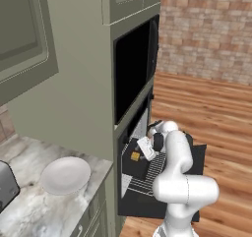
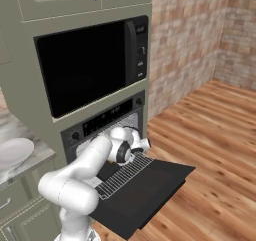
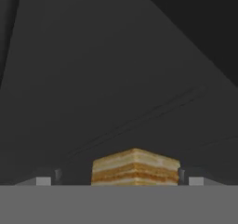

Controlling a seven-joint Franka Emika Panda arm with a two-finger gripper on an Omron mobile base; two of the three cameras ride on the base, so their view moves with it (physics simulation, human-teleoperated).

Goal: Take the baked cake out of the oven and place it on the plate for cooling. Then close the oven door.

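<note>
Left base view: white arm reaches into the open oven [image 1: 133, 147]; the baked cake [image 1: 135, 156], a small orange-yellow cube, sits on a dark tray over the wire rack [image 1: 150, 174]; the gripper [image 1: 143, 150] hovers just beside it; the plate [image 1: 65, 174], white and bare, rests on the marble counter [image 1: 29, 211], near a silver toaster [image 1: 6, 184]

Right base view: the oven door [image 2: 145, 187] hangs fully lowered, rack pulled out above it; the wrist blocks the cake; the plate shows at the far left edge

Hand view: cake sits between the two dark fingertips [image 3: 46, 177], one on each side; jaws spread wide, gripping nothing

Progress: early; door opened and cake straddled; grasping, carrying to the plate and shutting the door all remain
</note>
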